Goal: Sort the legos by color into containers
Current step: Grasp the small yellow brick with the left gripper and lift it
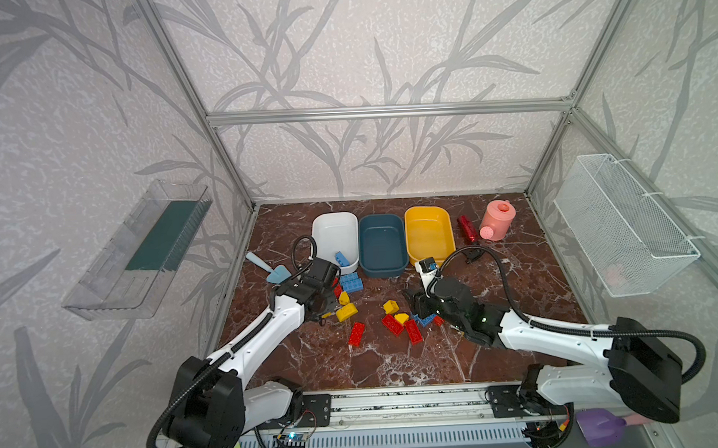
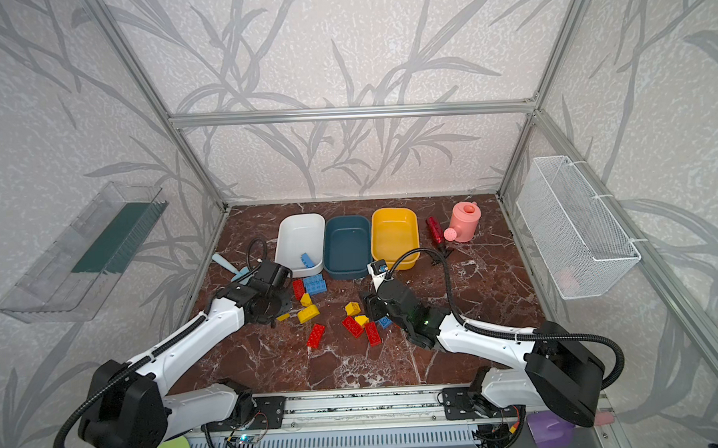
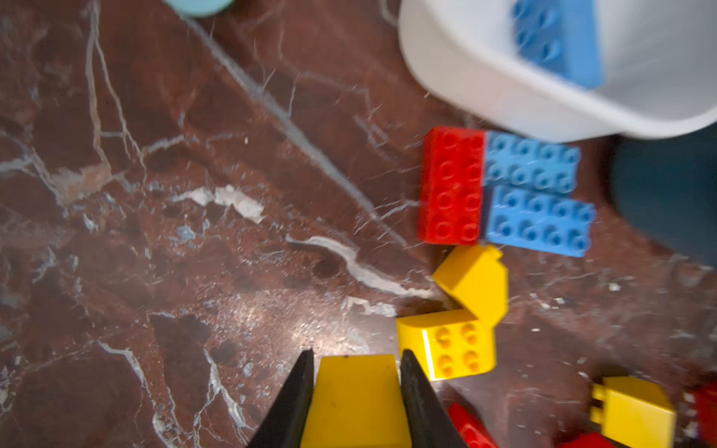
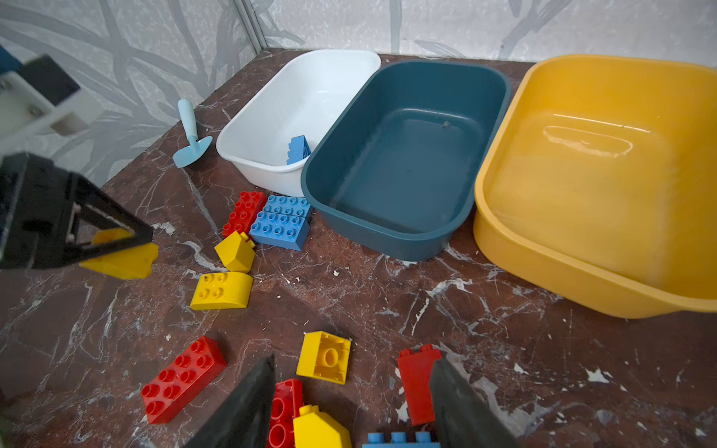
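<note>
My left gripper [image 3: 357, 353] is shut on a yellow sloped lego [image 3: 355, 403], low over the marble floor; the right wrist view shows the same lego [image 4: 120, 262] between its fingers. Beside it lie two yellow legos [image 3: 450, 345], a red one [image 3: 450, 186] and two blue ones [image 3: 537, 194]. My right gripper [image 4: 353, 360] is open above a cluster of red, yellow and blue legos [image 1: 399, 321]. A lone red lego [image 1: 356, 333] lies nearer the front. At the back stand the white container [image 1: 328, 230] holding one blue lego [image 1: 342, 259], the teal container [image 1: 382, 249] and the yellow container [image 1: 428, 234].
A light blue toy trowel [image 1: 267, 268] lies left of the white tub. A red cylinder [image 1: 468, 228], a pink watering can [image 1: 496, 221] and a black clip [image 1: 473, 254] sit right of the yellow tub. A wire basket [image 1: 624, 226] and a clear tray [image 1: 142, 251] hang on the side walls.
</note>
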Motion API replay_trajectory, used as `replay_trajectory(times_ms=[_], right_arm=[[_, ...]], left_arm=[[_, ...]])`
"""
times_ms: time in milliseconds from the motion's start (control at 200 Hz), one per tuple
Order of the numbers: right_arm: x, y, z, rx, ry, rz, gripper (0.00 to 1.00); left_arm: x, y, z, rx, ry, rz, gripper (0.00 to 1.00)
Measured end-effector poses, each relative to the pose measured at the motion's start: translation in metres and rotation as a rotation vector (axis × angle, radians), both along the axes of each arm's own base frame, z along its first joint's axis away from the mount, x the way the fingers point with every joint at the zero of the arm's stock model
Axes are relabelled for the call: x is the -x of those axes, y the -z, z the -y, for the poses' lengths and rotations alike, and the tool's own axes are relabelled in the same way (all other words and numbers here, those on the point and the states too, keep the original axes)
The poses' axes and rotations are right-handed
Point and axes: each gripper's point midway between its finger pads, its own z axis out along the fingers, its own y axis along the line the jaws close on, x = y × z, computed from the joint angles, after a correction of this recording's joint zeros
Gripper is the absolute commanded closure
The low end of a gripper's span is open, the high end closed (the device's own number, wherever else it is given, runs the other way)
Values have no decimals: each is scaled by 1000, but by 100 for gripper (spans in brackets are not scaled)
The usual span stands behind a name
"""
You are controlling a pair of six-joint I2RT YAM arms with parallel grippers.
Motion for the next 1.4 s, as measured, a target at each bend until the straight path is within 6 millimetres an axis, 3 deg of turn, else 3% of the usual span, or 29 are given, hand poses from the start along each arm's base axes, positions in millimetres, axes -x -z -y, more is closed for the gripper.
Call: replay_trajectory(times_ms=[120,280,630,825,1090,1399], right_arm=[[1,0,0,-6,1,8,35],[2,4,1,0,4,8,35],[3,-1,2,-18,9,25,35],[3,-4,3,-26,15,36,36],[2,-8,5,-31,24,48,35],[3,-9,6,-33,23,49,32]], left_arm=[[-31,-39,13,6,48,74,74],[-69,-62,34,11,111,95,73],[-152,-67,93,90,252,90,73],[-194,-49,128,131,302,67,73],[-216,-18,167,127,372,10,69],[-215,-18,172,100,406,-14,32]])
